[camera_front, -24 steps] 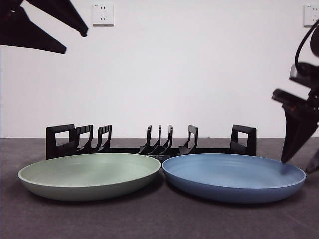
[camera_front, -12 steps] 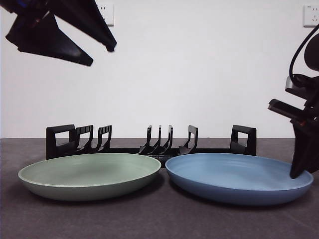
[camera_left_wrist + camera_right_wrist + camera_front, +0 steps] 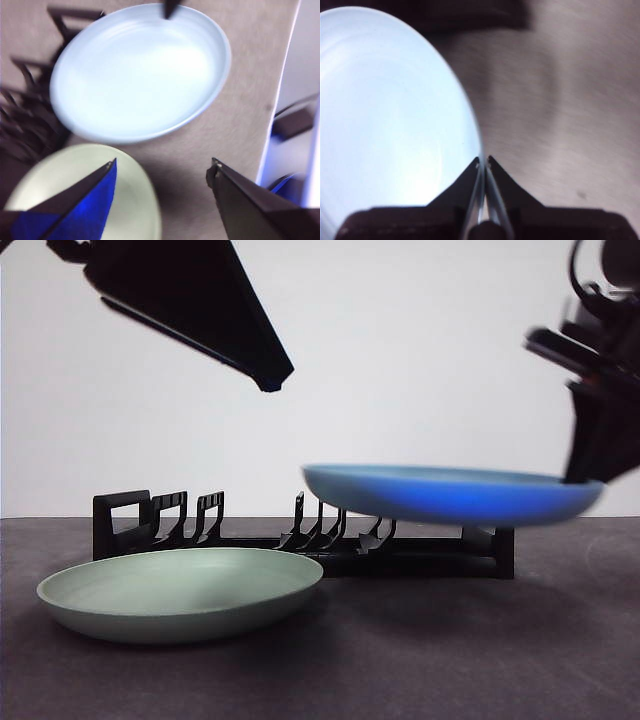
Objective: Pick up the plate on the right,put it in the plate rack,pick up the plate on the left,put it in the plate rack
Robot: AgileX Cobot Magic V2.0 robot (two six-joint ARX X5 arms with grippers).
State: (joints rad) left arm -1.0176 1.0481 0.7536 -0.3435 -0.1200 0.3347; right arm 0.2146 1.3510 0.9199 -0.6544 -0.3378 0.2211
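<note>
The right gripper (image 3: 483, 162) pinched the rim of the blue plate (image 3: 450, 493), with its two jaws pressed on the thin edge. The plate hung in the air above the table (image 3: 400, 670), almost flat, held only by its right side. The plate rack (image 3: 300, 535) stood just behind and below the plate, running long from left to right near the back edge of the table. Its prongs stood up, so I think the plate had to be turned up on its edge and moved back a little to slip between them. The right arm was the one at the rack's right end, so it looked best placed for that.

The green plate (image 3: 180, 592) lay flat on the table's left side, in front of the rack. The left gripper (image 3: 160, 172) hung above it with its jaws spread wide, holding nothing.
</note>
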